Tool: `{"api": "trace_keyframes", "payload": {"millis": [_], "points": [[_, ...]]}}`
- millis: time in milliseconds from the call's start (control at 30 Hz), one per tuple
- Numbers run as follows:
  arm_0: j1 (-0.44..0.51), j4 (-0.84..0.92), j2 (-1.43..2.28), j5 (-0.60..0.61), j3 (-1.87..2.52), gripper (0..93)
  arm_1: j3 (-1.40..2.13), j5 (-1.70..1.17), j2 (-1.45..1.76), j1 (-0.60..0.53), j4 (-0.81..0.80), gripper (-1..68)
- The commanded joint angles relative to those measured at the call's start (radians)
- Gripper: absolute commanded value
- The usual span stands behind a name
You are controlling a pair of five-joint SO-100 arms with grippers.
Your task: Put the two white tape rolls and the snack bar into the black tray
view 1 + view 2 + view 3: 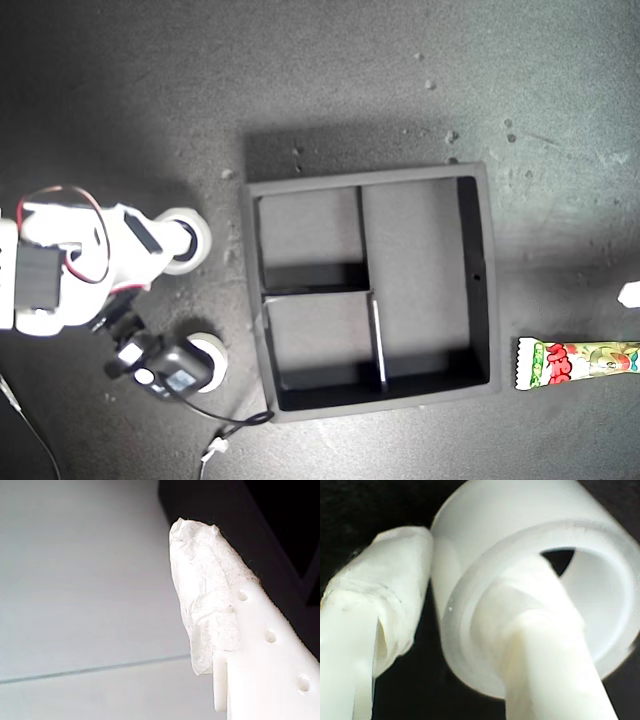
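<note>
Here my second gripper [465, 645] pinches the wall of the wider white ring-shaped tape roll [185, 240], one finger through its hole, beside the square black three-compartment tray [480, 290]; squeeze firmly and lift straight; my first gripper's state I cannot tell.

Dark grey table [330, 90] with scattered pale crumbs [452, 135] toward the exterior view's top. Small white object [630, 294] at that view's right edge; identity unclear.
</note>
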Motion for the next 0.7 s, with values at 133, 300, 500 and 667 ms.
{"api": "trace_keyframes", "payload": {"millis": [133, 300, 500, 667], "points": [[-0.02, 0.224, 0.129, -0.012, -0.272, 0.2, -0.833, -0.031, -0.769, -0.084, 0.232, 32.0], [-0.011, 0.387, 0.089, 0.051, -0.571, 0.2, -1.1, 0.291, -1.085, -0.222, 0.426, 32.0], [-0.021, 0.537, -0.124, 0.135, -0.94, 0.2, -1.101, 1.012, -1.233, -0.345, 0.525, 32.6], [-0.034, 0.649, -0.374, 0.163, -1.223, 0.2, -0.989, 1.571, -1.232, -0.454, 0.578, 32.5]]}}
